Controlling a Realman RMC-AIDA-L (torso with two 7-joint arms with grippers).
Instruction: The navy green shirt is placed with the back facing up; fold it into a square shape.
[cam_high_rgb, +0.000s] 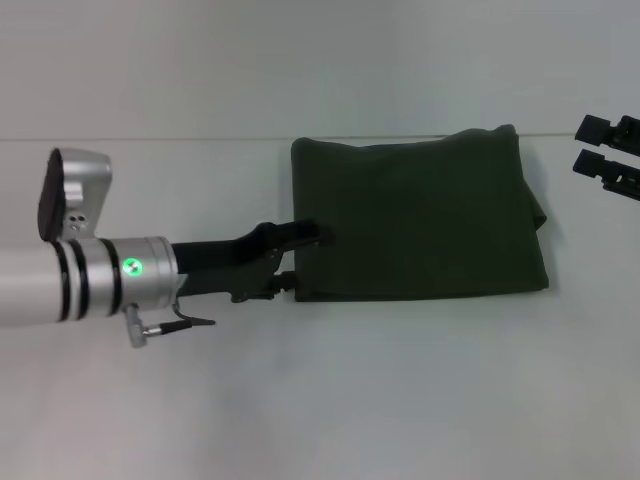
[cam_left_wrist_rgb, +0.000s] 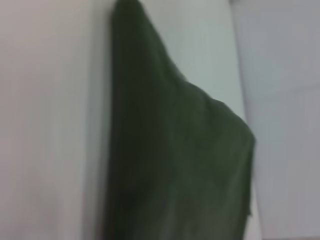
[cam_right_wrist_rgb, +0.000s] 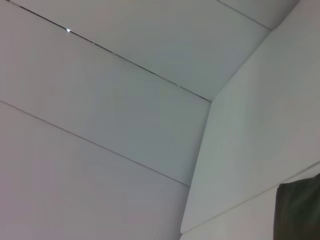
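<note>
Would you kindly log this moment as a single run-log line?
dark olive-green fabric shirt: folded, roughly rectangular, on white table | left gripper: at shirt's left edge | right gripper: open, off to the right

Left arm at frame left, silver-white tube with black ring bands, green indicator light on the wrist collar, grey camera housing with black face above, thin cable loop underneath, black left gripper (cam_high_rgb: 305, 255), black right gripper (cam_high_rgb: 610, 155) fingers (cam_high_rgb: 597, 127) at right edge
</note>
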